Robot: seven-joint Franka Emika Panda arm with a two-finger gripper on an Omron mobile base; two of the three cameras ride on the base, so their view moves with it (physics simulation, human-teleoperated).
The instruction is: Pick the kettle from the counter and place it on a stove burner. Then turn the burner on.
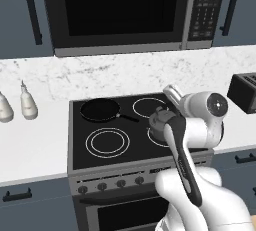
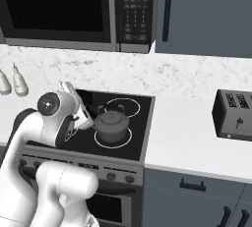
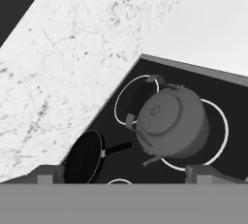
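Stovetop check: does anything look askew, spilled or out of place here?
Nothing stands out. The kettle sits upright on the front right burner, the frying pan rests flat on the rear left one, and no spill shows.

Kettle [image 2: 112, 125]: dark grey metal, dull brushed sheen. Stove top [image 1: 100, 125]: smooth black glass with white burner rings; frying pan [image 1: 100, 109] was matt black. Counter [image 2: 187, 142] was smooth plain white, backsplash [image 1: 100, 77] polished grey-veined marble
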